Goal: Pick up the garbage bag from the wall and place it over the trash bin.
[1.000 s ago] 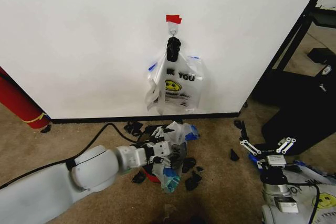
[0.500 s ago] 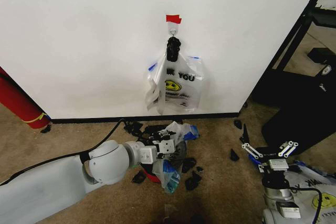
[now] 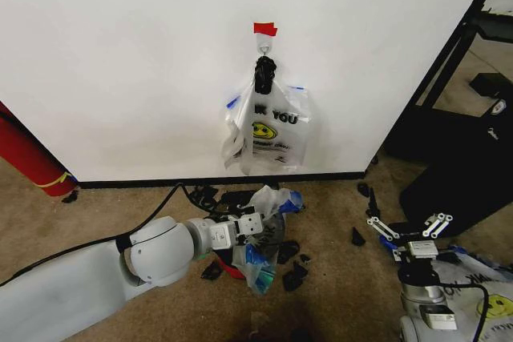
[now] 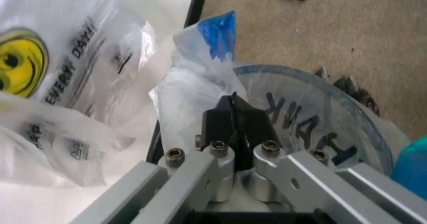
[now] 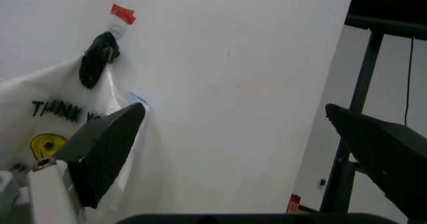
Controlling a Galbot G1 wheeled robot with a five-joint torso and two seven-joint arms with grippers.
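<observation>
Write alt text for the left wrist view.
The left tool, fingers shut, pinches the clear garbage bag at the rim of the trash bin on brown carpet. Beside it, white smiley-face bags hang against the wall.

White wall (image 3: 120, 54), black baseboard (image 3: 160, 183), red tape (image 3: 264, 29). White bags (image 3: 268, 130) bear yellow smileys, black lettering. Clear garbage bag (image 3: 260, 258), blue-edged. Tan carpet (image 3: 337, 278).
</observation>
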